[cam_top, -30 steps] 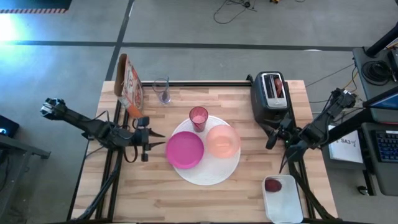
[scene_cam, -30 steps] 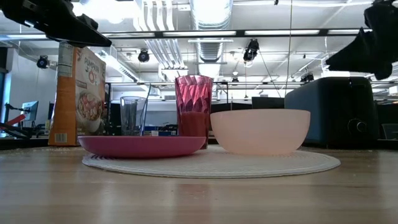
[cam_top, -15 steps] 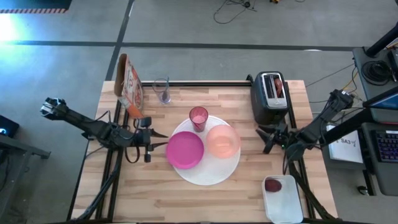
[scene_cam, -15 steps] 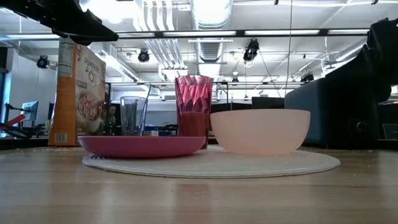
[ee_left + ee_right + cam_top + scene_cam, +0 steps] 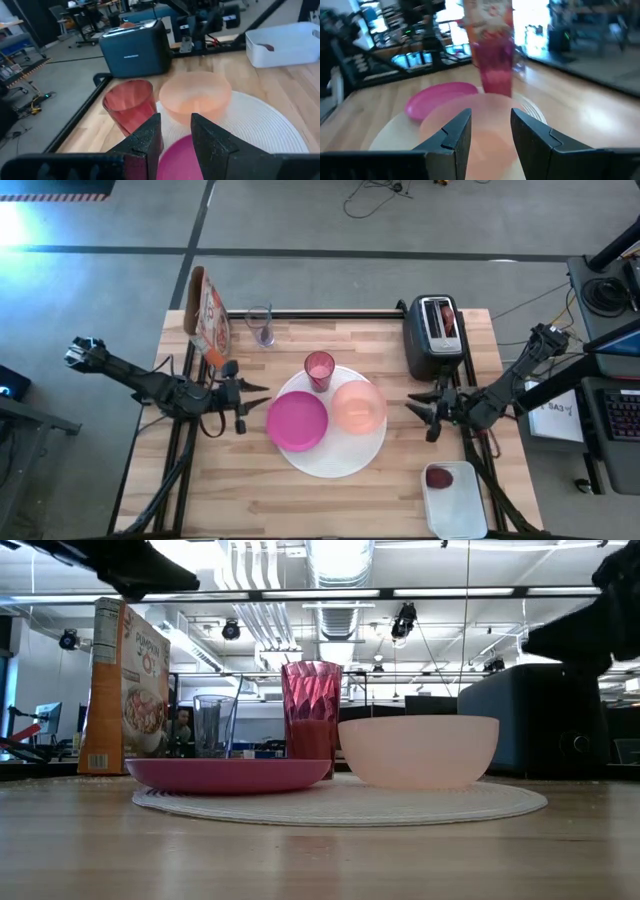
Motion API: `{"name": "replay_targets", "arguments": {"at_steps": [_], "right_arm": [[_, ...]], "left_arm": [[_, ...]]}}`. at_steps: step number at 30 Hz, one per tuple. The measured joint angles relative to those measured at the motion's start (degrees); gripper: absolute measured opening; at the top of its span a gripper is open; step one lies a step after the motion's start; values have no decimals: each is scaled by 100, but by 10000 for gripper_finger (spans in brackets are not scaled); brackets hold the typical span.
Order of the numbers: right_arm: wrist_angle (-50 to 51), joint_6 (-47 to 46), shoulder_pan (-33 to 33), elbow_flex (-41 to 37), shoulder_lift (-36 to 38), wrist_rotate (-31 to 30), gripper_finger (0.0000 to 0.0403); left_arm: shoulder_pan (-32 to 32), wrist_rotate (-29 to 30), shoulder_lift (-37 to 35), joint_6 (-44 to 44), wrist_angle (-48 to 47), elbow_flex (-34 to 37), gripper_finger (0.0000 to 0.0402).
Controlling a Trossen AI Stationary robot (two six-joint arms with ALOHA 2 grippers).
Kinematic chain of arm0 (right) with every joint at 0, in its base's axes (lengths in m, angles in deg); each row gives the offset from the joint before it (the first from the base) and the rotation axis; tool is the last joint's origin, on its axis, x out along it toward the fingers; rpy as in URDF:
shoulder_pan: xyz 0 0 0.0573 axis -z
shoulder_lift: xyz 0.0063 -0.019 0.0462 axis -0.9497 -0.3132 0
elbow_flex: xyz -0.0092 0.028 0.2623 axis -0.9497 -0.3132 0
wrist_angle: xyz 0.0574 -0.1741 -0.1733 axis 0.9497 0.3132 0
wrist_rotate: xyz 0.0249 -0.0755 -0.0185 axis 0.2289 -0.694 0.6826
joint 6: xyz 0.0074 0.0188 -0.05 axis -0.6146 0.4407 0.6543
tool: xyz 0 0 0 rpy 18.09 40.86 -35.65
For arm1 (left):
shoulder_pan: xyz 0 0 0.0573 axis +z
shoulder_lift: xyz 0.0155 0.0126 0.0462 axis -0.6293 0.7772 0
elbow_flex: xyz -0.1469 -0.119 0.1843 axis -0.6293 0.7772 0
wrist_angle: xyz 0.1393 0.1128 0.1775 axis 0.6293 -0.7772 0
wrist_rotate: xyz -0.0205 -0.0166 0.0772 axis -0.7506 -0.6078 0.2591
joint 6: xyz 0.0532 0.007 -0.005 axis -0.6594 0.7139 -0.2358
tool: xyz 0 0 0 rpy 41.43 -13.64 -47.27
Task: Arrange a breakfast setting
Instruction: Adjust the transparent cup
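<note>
Right gripper (image 5: 424,416) has swung in toward the bowl (image 5: 359,406), jaws part-open, empty; left gripper (image 5: 238,397), narrow gap, empty, edges nearer the magenta plate (image 5: 297,421).

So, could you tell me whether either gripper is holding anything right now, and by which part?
Nothing is held. The left gripper hovers open beside the magenta plate, and the right gripper hovers open beside the pale pink bowl.

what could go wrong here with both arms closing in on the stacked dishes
The magenta plate, pale pink bowl and pink tumbler crowd together on the white placemat, so pulling one could drag or knock its neighbour. The tall tumbler looks likeliest to tip. The left gripper and right gripper face each other across the placemat, so the arms could clash if both reach in.
</note>
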State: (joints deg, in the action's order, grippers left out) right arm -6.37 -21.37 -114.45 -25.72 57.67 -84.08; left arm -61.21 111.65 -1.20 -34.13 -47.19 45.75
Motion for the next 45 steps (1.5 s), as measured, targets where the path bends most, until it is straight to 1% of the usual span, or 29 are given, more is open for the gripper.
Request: {"name": "replay_targets", "arguments": {"at_steps": [3,6,8,9,12,14,17,20,22,25,28,32,36,38,43,45], "right_arm": [[-414,875,62,0,4,391,128],[-514,1127,147,0,4,514,128],[-475,1067,186,0,3,415,128],[-474,1012,186,-1,2,293,128],[-477,955,186,-2,2,-164,128],[-477,991,186,-2,2,-261,128],[-477,948,186,-2,2,-239,128],[-477,956,186,-2,2,-239,128],[-477,954,186,-2,2,-239,128],[-475,952,186,-2,2,-239,128],[-477,957,186,-2,2,-237,128],[-475,958,186,-4,-4,-237,128],[-476,954,186,-4,-4,-237,128],[-474,961,186,-4,-4,-237,128],[-474,961,186,-4,-4,-237,128],[-474,955,186,-4,-4,-237,128]], "left_arm": [[0,170,0,42,34,-95,91],[15,576,0,344,45,-179,91],[67,857,0,658,41,-216,91],[125,904,4,778,21,-240,91],[359,792,52,977,-118,-368,91],[542,643,116,1066,-365,-576,91],[903,546,258,1328,-1230,-1099,91],[1397,427,530,1713,-2548,-1768,91],[1853,88,780,1945,-3532,-2271,91],[2627,-733,1190,1940,-4700,-2903,91],[3303,-1468,1482,1398,-5244,-3171,91],[3890,-2119,1592,322,-5310,-3162,91],[4123,-2377,1669,-1375,-5303,-3142,91],[4211,-2482,1732,-2025,-5264,-3142,91],[4524,-2512,1985,-2823,-5010,-3134,91],[4649,-2660,2118,-3011,-4835,-3126,91]]}}
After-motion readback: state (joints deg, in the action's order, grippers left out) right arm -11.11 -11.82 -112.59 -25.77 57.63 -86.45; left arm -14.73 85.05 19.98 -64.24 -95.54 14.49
